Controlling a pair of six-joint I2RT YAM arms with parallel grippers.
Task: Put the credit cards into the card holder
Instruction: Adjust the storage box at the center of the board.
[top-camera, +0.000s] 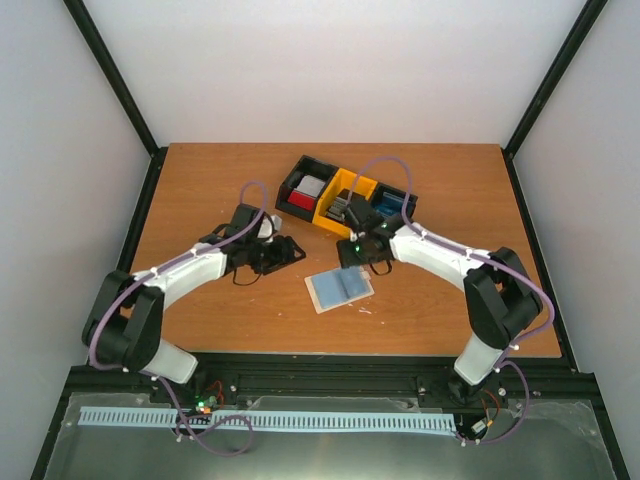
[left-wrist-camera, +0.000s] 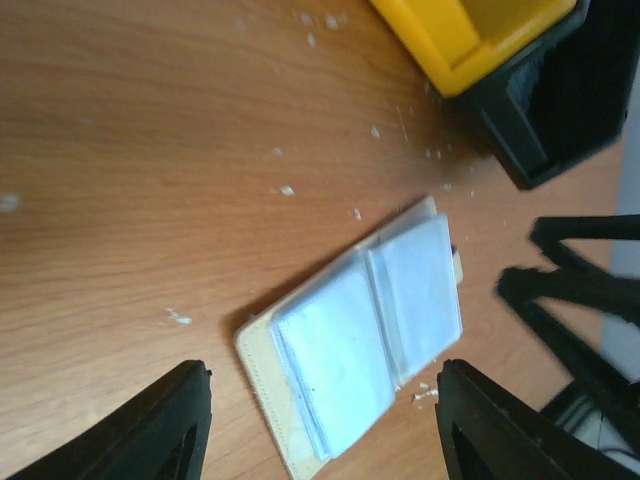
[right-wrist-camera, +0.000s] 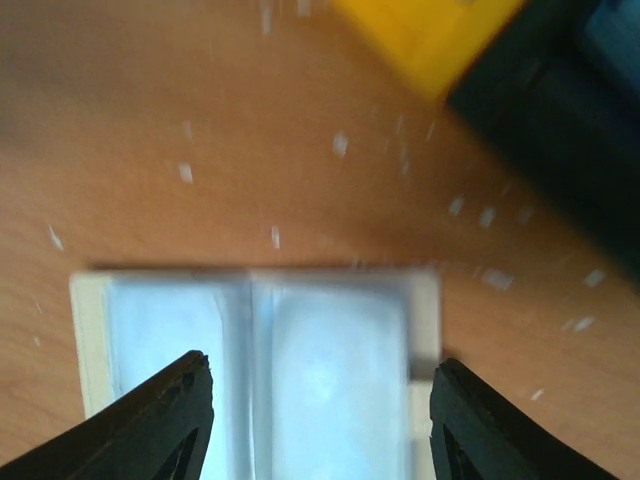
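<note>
The card holder (top-camera: 340, 288) lies open on the table, beige edges up and clear, bluish sleeves showing. My left gripper (top-camera: 297, 252) hovers just to its left, open; in the left wrist view the card holder (left-wrist-camera: 360, 330) lies beyond and between its fingertips (left-wrist-camera: 150, 430), untouched. My right gripper (top-camera: 351, 257) is above the holder's far edge, open, with the card holder (right-wrist-camera: 260, 370) below and nothing gripped. Credit cards sit in the bin tray: silver and red ones (top-camera: 308, 190), dark grey ones (top-camera: 343, 210) and blue ones (top-camera: 390, 205).
The black-and-yellow three-compartment bin tray (top-camera: 296, 182) stands behind the grippers; its yellow corner (left-wrist-camera: 470, 40) and a black wall (right-wrist-camera: 540, 110) show in the wrist views. White flecks dot the wood. The right arm's gripper (left-wrist-camera: 580, 300) is close to the holder's right side.
</note>
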